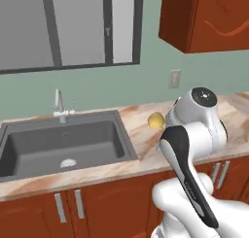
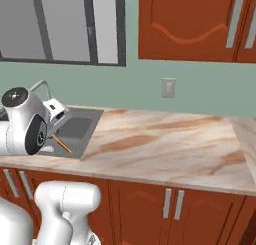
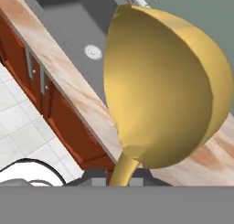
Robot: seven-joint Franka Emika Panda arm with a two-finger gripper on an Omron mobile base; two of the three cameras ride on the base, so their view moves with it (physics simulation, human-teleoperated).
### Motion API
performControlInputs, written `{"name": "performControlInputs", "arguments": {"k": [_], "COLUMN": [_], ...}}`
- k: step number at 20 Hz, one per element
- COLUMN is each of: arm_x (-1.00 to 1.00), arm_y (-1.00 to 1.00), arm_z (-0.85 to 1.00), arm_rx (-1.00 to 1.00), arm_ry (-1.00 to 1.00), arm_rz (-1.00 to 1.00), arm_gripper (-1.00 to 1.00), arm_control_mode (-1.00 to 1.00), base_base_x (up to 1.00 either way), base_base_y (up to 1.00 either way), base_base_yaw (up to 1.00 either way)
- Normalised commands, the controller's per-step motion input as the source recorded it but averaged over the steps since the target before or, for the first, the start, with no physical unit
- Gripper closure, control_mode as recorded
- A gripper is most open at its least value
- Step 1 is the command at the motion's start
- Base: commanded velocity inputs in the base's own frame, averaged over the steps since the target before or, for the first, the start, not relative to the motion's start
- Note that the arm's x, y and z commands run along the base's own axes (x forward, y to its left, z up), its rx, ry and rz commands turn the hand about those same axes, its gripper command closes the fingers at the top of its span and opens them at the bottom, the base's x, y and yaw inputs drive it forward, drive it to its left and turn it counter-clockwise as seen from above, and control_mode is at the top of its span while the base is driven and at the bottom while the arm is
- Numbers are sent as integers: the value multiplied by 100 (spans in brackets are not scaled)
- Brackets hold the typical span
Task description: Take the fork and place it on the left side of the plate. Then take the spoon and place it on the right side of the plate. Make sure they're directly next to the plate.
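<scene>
The spoon [image 3: 160,95] is clamped by its handle in the narrowly closed gripper [image 3: 119,178], carried above the counter [image 2: 165,144] beside the sink [image 1: 53,144]. Its placement right of the plate is still outstanding.

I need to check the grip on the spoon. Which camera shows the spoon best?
The hand view: the spoon looms close, its yellow bowl large and its handle running down between the gripper fingers. The left base view shows only a bit of yellow bowl beside the arm.

green wall [image 2: 200,96], red-brown cabinets [image 2: 190,24]
</scene>
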Motion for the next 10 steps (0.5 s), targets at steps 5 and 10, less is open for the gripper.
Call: {"name": "performControlInputs", "arguments": {"k": [5,10], "arm_x": [0,0], "arm_y": [0,0], "arm_z": [0,0], "arm_rx": [0,0], "arm_ry": [0,0], "arm_rz": [0,0], "arm_gripper": [100,100], "arm_control_mode": [100,100], "base_base_x": [-16,-3], "base_base_y": [93,81], "base_base_yaw": [48,52]}}
